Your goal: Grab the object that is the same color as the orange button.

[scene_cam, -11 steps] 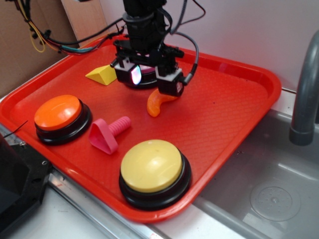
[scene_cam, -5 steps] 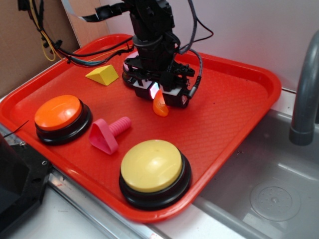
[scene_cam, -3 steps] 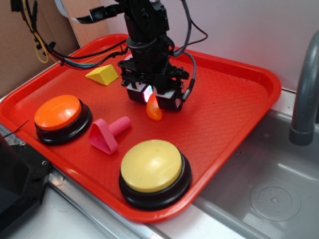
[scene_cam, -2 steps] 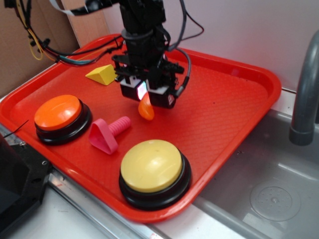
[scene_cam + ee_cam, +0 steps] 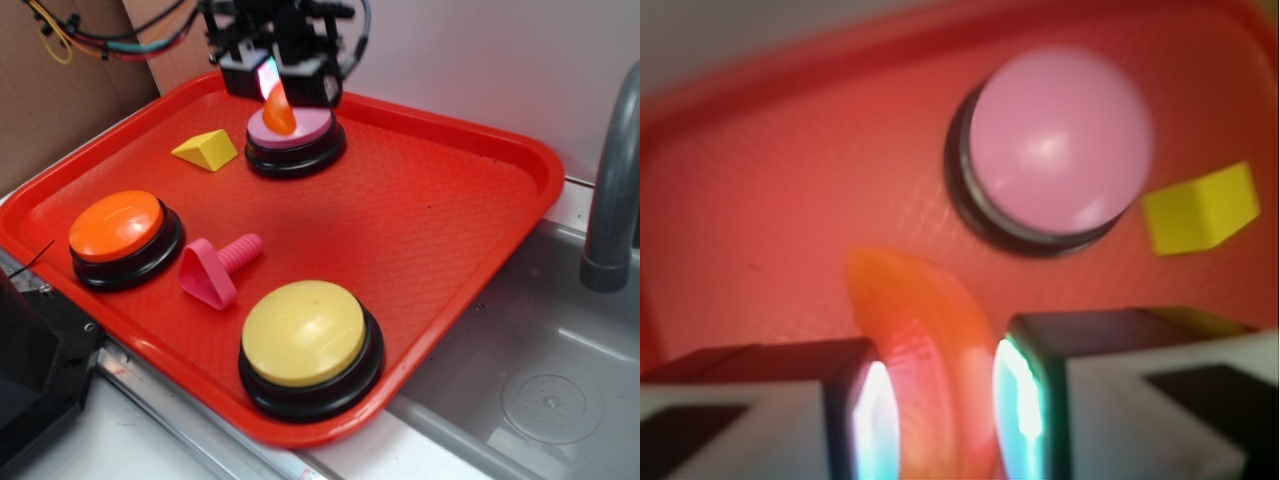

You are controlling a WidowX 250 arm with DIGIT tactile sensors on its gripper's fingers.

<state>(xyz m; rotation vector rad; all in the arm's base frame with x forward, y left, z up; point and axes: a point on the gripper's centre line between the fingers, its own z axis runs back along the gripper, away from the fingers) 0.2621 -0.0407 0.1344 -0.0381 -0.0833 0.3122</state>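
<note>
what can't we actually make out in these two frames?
- Small glossy orange plastic crescent: in the wrist view its lower end is cut off by the frame and flanked by the gripper jaws; the whole view is blurred.
- Arm above the gripper: cut off by the exterior view's top edge.
- Grey faucet: cropped at the exterior view's right edge.

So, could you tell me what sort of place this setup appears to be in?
Probably a sink-side bench in a robot lab: a red tray sits beside a steel sink with a grey faucet, and loose cables hang at the back.
</note>
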